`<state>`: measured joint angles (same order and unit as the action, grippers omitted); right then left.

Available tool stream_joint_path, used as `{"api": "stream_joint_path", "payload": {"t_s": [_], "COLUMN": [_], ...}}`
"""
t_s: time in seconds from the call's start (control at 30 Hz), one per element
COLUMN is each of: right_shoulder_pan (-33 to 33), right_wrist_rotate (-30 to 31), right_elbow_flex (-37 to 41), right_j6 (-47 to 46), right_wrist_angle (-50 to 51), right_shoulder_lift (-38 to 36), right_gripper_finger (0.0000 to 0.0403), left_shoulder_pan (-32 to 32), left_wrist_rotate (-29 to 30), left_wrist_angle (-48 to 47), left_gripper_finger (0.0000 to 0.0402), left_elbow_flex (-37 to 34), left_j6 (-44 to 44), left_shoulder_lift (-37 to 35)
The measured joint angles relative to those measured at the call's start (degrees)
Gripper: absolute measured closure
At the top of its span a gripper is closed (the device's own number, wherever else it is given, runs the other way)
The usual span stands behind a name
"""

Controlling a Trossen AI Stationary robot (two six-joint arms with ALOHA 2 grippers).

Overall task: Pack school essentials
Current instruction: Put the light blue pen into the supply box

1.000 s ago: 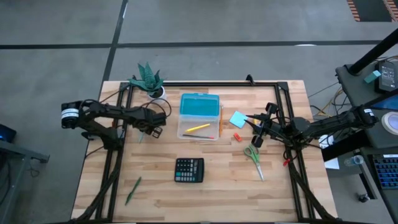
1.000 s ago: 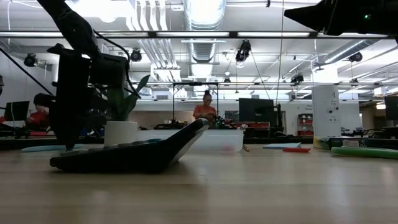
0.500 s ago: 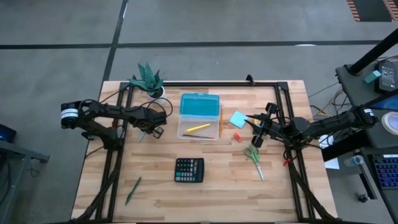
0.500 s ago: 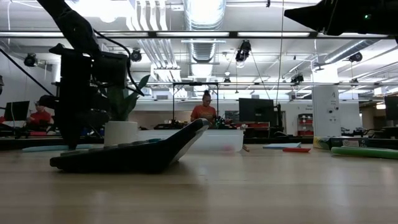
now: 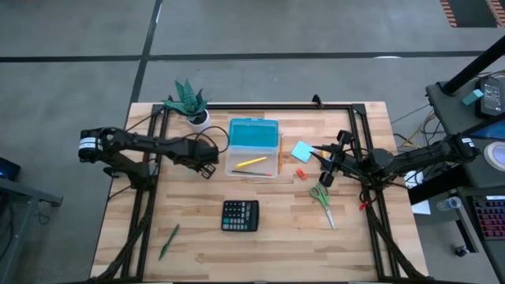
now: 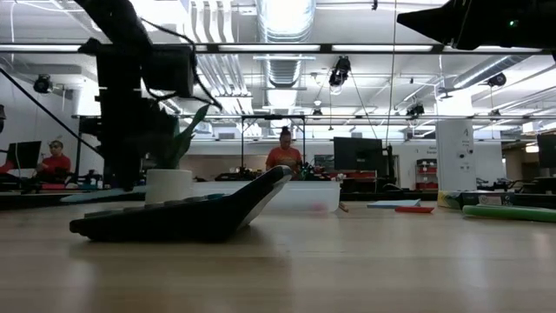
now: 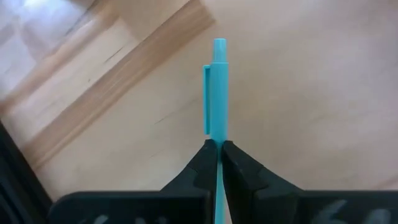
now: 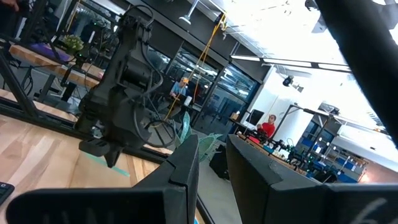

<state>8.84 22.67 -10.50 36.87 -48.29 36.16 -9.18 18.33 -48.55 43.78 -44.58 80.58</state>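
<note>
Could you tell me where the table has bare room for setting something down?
Bare wood lies between the calculator and the green pen, and along the front edge. It is crowded around the clear box, note pad and scissors.

I see open wood between the left gripper (image 5: 207, 169) and the clear box (image 5: 252, 158); nothing on that path. Potted plant (image 5: 189, 101) stands behind it, near the box's back-left corner. Calculator (image 5: 240, 214) sits on the front lane. Right gripper (image 5: 323, 178) is over the note pad's right edge, crowding the box's right side.
</note>
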Motion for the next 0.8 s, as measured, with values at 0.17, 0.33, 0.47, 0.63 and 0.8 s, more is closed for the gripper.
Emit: {"api": "stream_joint_path", "payload": {"t_s": [0.17, 0.33, 0.47, 0.63, 0.8], "right_shoulder_pan": [0.0, 0.0, 0.0, 0.0, 0.0], "right_wrist_rotate": [0.0, 0.0, 0.0, 0.1, 0.1], "right_elbow_flex": [0.0, 0.0, 0.0, 0.0, 0.0], "right_j6": [-0.1, -0.1, -0.2, -0.3, -0.3], "right_wrist_angle": [0.0, 0.0, 0.0, 0.0, 0.0], "right_shoulder_lift": [0.0, 0.0, 0.0, 0.0, 0.0], "right_gripper_finger": [0.033, 0.033, 0.033, 0.033, 0.033], "left_shoulder_pan": [3.2, 6.2, 8.2, 8.9, 8.9], "left_wrist_rotate": [0.3, 2.1, 4.9, 6.2, 6.3], "left_wrist_angle": [-0.3, -0.3, 0.2, 1.2, 3.1], "left_gripper_finger": [0.0401, 0.0401, 0.0401, 0.0401, 0.0401], "left_elbow_flex": [2.7, 6.9, 12.1, 19.4, 26.3], "left_j6": [0.0, 0.6, 4.3, 11.5, 24.0], "left_shoulder_lift": [0.0, 0.0, 1.2, 5.8, 13.1]}}
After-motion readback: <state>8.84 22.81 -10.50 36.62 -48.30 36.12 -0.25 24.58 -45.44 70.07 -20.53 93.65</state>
